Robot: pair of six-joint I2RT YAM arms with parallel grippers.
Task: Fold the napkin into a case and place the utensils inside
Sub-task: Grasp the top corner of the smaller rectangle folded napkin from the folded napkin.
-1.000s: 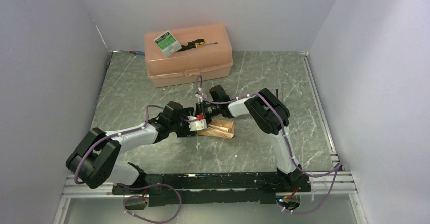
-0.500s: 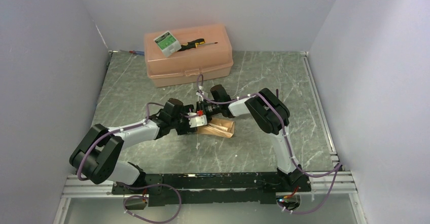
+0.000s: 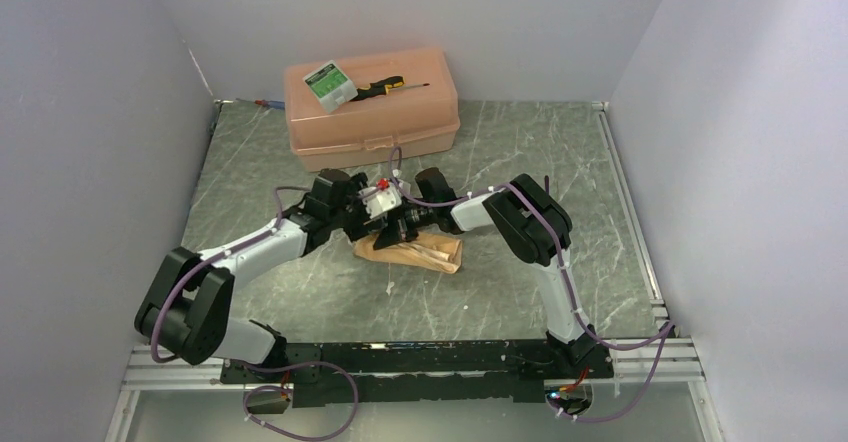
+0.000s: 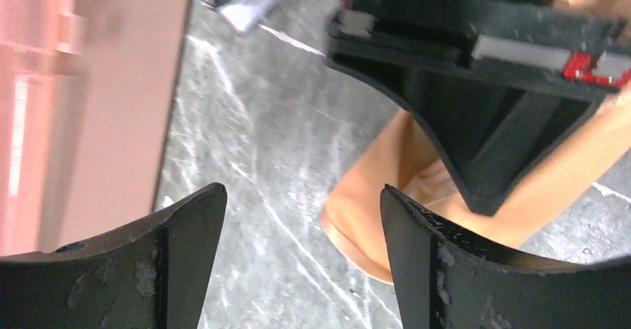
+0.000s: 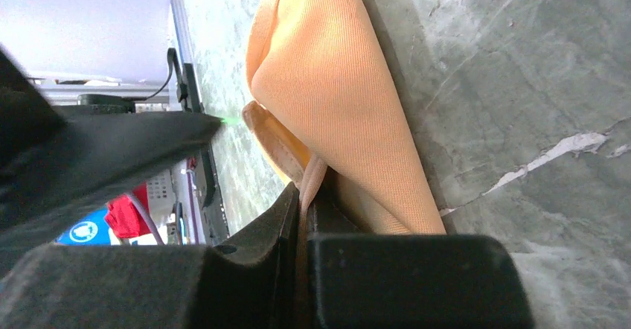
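The peach-orange napkin (image 3: 418,254) lies folded into a narrow bundle on the table between the arms. My right gripper (image 3: 400,232) is at its left end. In the right wrist view the right gripper (image 5: 305,210) is shut on a thin layer of the napkin (image 5: 335,98), whose rounded fold bulges just beyond the jaws. My left gripper (image 3: 390,212) hovers just behind it. In the left wrist view the left gripper (image 4: 301,221) stands open over bare table, with the napkin's end (image 4: 372,210) by its right fingertip. The utensils are not in view.
A rigid peach plastic box (image 3: 372,112) stands at the back, with a green-white packet (image 3: 330,84) and a screwdriver (image 3: 385,86) on its lid. A thin reddish-blue stick (image 3: 268,104) lies left of it. Grey walls close in left, right and back.
My left arm has swung from the napkin's front-left side toward the back and lifted, uncovering the napkin's left end. The right gripper has kept its hold.
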